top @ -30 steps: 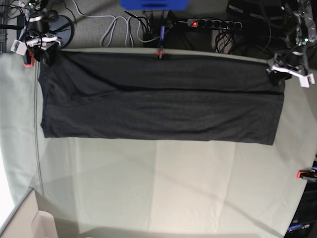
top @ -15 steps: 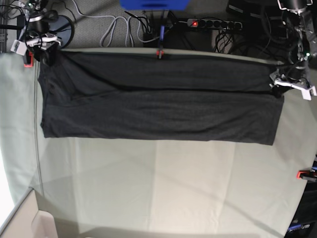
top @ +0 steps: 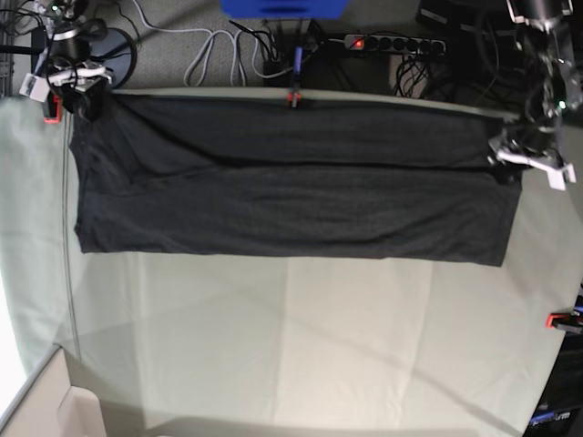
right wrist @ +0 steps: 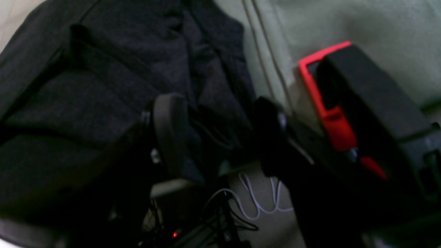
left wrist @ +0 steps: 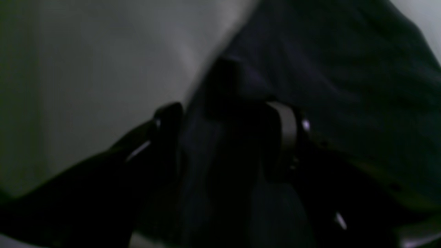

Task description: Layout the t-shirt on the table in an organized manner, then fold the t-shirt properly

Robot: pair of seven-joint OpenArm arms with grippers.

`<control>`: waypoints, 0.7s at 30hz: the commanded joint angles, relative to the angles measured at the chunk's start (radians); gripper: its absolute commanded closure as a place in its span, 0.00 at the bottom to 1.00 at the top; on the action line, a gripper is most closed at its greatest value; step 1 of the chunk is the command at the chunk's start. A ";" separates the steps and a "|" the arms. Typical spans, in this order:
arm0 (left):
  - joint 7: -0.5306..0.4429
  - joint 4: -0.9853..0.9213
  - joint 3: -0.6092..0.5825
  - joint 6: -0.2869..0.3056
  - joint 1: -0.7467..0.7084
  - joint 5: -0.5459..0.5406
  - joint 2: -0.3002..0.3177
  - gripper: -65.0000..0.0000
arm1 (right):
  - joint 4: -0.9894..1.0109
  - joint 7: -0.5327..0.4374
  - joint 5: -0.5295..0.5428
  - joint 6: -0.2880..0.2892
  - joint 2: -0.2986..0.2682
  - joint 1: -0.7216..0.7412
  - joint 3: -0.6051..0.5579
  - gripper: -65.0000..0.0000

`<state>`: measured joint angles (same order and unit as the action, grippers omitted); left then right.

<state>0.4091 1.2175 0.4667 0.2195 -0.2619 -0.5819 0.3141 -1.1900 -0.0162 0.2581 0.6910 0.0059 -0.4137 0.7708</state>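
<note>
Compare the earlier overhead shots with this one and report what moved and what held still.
The left gripper, open at the t-shirt's far corner, shifted slightly. The right gripper stayed still, open at the opposite far corner, and the shirt lay unchanged.

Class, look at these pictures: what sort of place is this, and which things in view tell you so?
Probably a robotics lab or workshop. A cloth-covered table is held by a red clamp, a power strip and loose cables lie on the floor, and two robot arms work on a t-shirt.
</note>
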 commanded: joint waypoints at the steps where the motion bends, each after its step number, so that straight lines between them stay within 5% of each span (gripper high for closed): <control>1: -0.019 0.043 0.008 0.001 -0.021 -0.003 0.020 0.47 | -0.008 0.012 -0.010 0.007 -0.014 -0.009 0.002 0.50; 12: -0.020 0.101 0.008 0.001 0.005 0.000 0.020 0.46 | -0.008 0.012 -0.010 0.007 -0.020 -0.009 0.002 0.50; 21: -0.023 -0.069 0.007 -0.001 0.079 0.007 0.020 0.46 | -0.008 0.012 -0.010 0.007 -0.020 -0.009 0.002 0.50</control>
<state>0.3817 1.1389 0.4698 0.2146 -0.1963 -0.5732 0.3168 -1.1900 -0.0113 0.2508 0.6910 -0.0055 -0.4137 0.7692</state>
